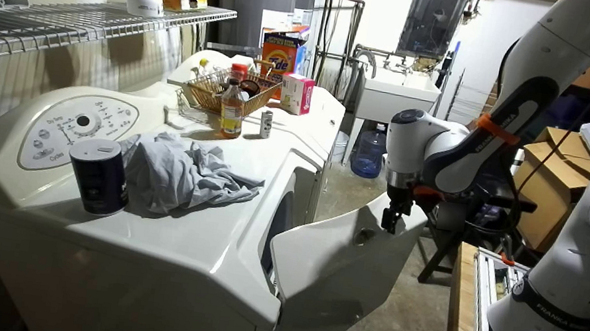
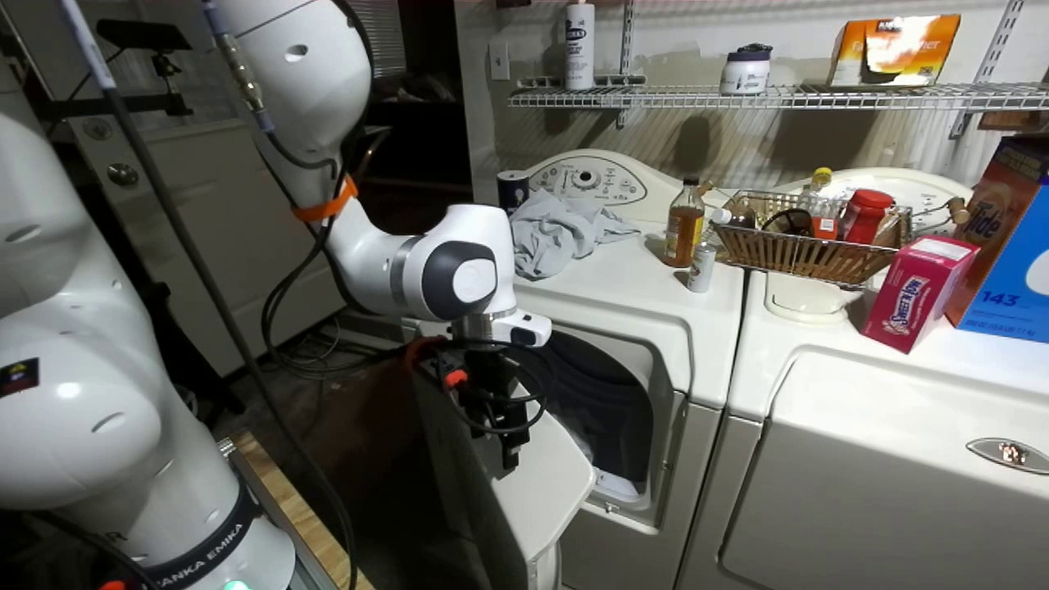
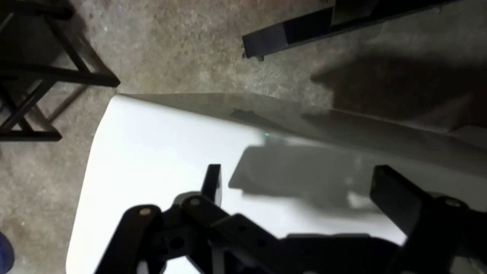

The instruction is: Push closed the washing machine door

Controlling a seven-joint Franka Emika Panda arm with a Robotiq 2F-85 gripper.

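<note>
The washing machine door (image 1: 330, 267) stands open, swung out from the front of the white washing machine (image 1: 104, 271). In an exterior view the machine's top (image 2: 602, 307) and dark opening show behind the door (image 2: 545, 492). My gripper (image 1: 391, 224) points down at the door's upper part, near its free end and beside the small round mark. It also shows over the door in an exterior view (image 2: 508, 455). In the wrist view my gripper (image 3: 298, 177) is open, with nothing between its fingers, and the white door panel (image 3: 152, 152) fills the space below. I cannot tell whether it touches the door.
A grey cloth (image 1: 185, 174), a dark canister (image 1: 99, 177), a bottle (image 1: 232, 111) and a basket (image 2: 811, 246) stand on the machine tops. A dark stool (image 1: 440, 253) is behind the door. A wooden bench (image 1: 458, 312) carries the robot base. A cable loops around my wrist.
</note>
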